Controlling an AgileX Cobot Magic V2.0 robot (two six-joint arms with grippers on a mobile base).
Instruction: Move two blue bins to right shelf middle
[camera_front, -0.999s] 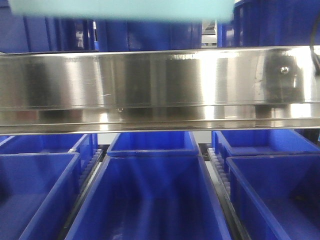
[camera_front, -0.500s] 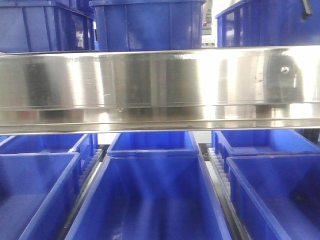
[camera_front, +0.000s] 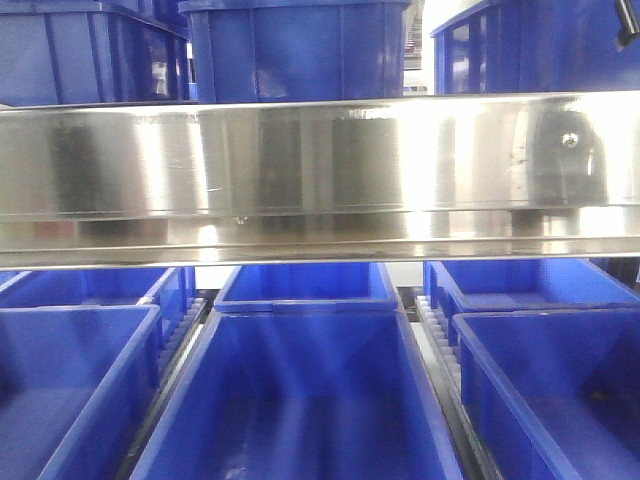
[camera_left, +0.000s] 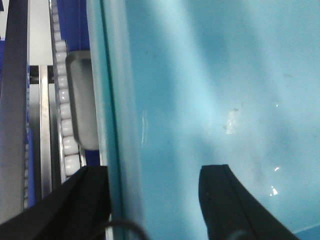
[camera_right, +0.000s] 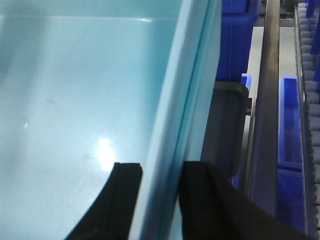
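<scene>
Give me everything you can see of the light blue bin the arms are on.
The light blue bin is smooth, glossy pale-teal plastic, open-topped, its bare floor showing faint scuffs and glare. The right gripper pinches one side wall, a finger on each face. The left gripper straddles another wall, outer finger close against it, inner finger apart, so that grip is unclear. Roller tracks run beside it; the front view does not show it.

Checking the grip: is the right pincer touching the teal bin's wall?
Touching. Right wrist view: right pincer sits flush on both faces of the teal bin's wall.
</scene>
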